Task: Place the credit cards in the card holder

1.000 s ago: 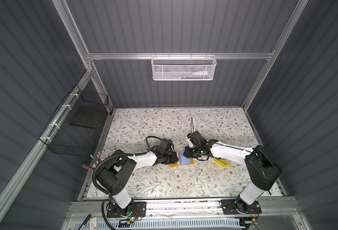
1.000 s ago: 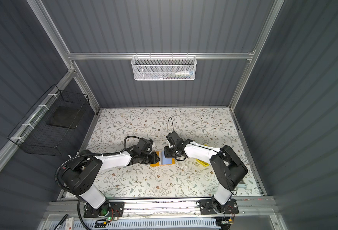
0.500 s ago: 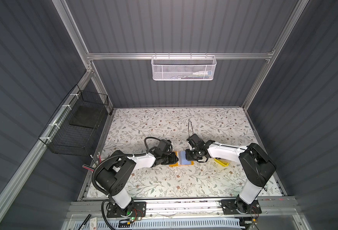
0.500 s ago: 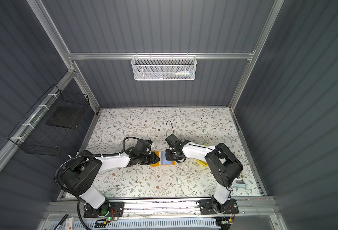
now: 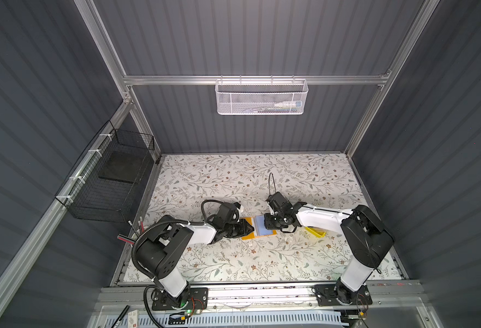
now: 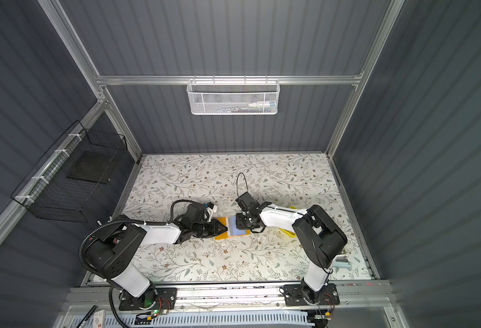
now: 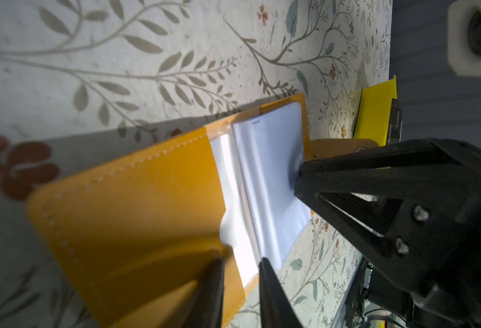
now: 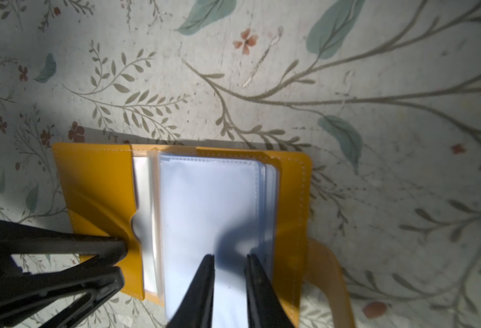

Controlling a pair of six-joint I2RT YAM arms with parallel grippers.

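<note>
The card holder [image 5: 247,237] [image 6: 221,236] lies open on the floral table, a mustard booklet with bluish sleeve pages [image 8: 208,198] and a strap [image 8: 328,272] at its far side. My left gripper [image 5: 251,229] [image 7: 240,259] rests its tips on the left cover by the pocket edge, jaws a little apart, gripping nothing. My right gripper [image 5: 265,226] [image 8: 229,257] presses on the top sleeve page, jaws narrowly apart with bare page between them. No credit cards show plainly; a thin dark edge [image 7: 397,122] at the yellow tray is too small to tell.
A small bright-yellow tray [image 5: 316,232] [image 6: 289,232] sits under the right forearm. A black wire basket [image 5: 111,181] hangs on the left wall and a white mesh basket [image 5: 262,96] on the back wall. A small grey object [image 6: 342,262] lies front right.
The right gripper has edged slightly right over the sleeve pages and its elbow has shifted a little. The left gripper has tilted and shifted a little toward the front. Neither pair of jaws has changed.
</note>
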